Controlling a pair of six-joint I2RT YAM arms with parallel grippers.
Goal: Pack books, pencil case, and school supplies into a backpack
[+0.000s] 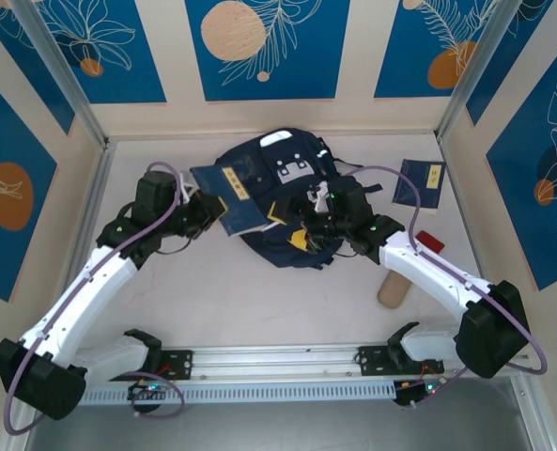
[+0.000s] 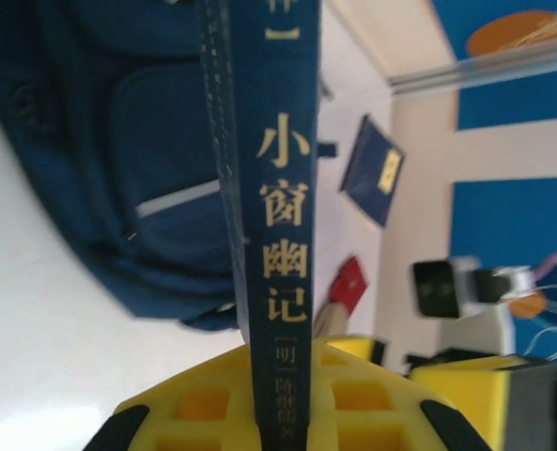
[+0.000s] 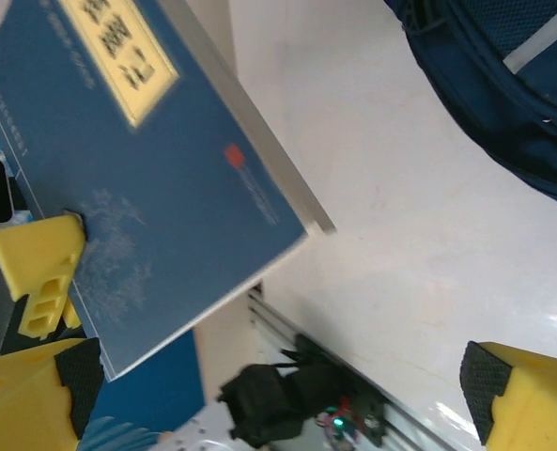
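Your left gripper has its yellow fingers clamped tight on the end of a navy book with gold lettering down the spine. It's holding that book right at the left edge of the backpack, which sits at the back middle of the counter. Your right gripper has its fingers spread wide with nothing in them, by the backpack's near side. A second book lies flat over on the right, apart from the backpack.
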